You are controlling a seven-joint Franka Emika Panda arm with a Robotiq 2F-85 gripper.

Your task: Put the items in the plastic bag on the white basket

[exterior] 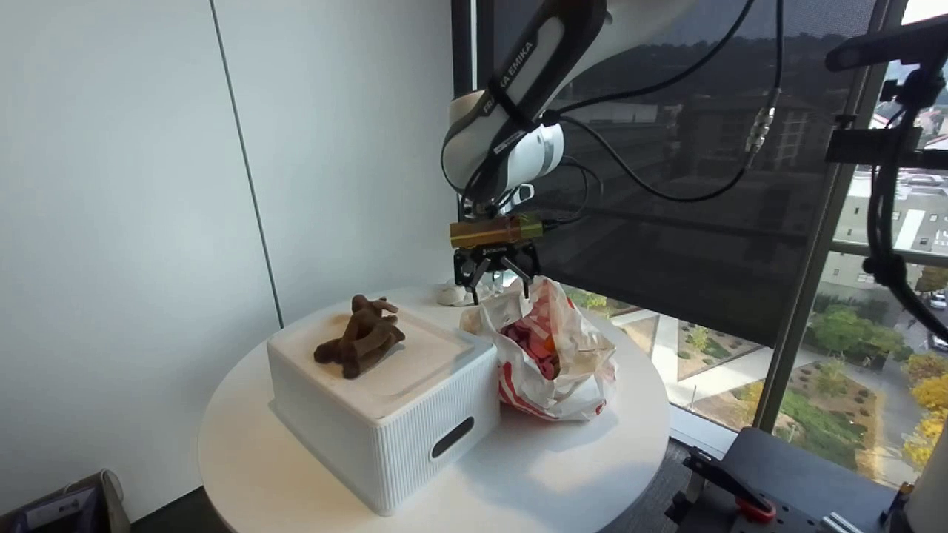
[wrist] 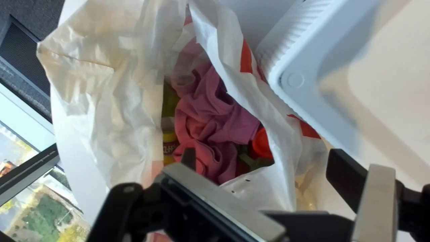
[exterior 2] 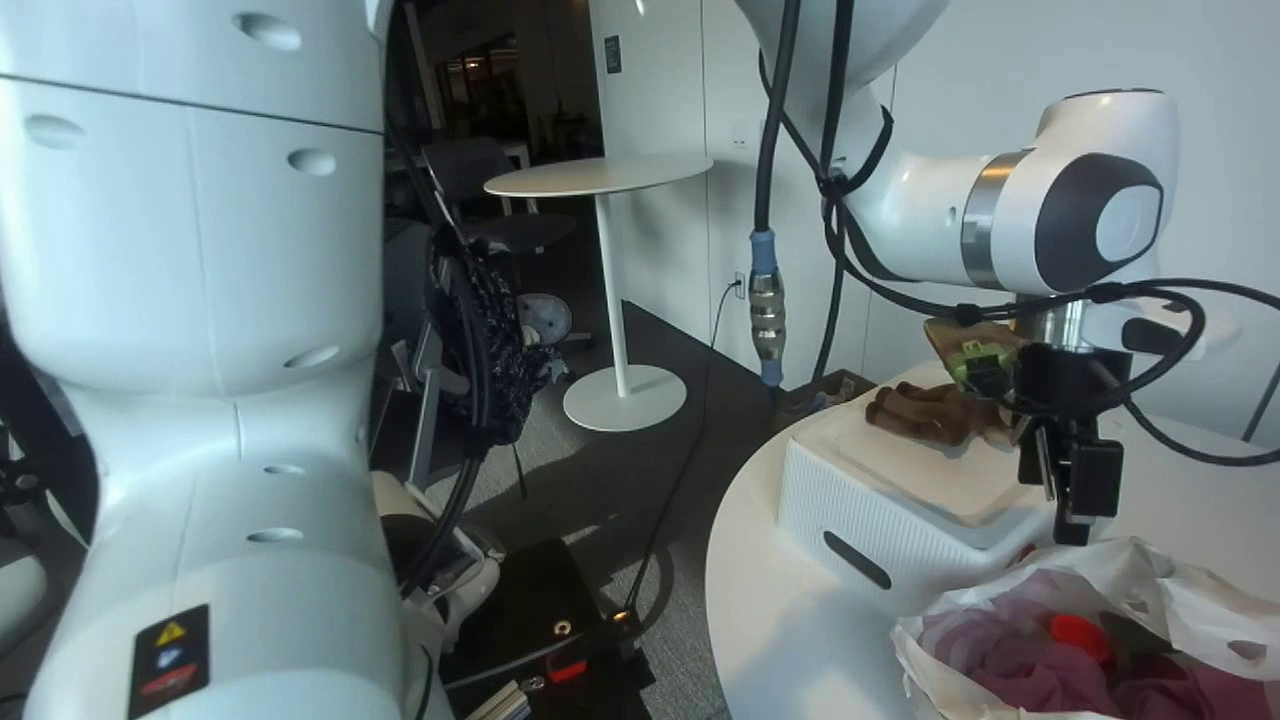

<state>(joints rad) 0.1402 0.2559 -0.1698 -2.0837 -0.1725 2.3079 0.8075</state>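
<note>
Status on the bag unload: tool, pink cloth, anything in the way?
Tool open, empty, near the plastic bag. Pink cloth inside, not yet out. Brown toy on part of the white basket; crumpled bag rim may snag.

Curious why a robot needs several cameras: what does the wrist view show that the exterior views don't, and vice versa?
Only the wrist view: lettering, too small to read, on a yellow-and-dark item in the plastic bag.

Only the exterior views: the brown figure lying on top of the white basket, and the robot arm.

Shared: the open bag, pink cloth inside it, the basket and the jaws.
</note>
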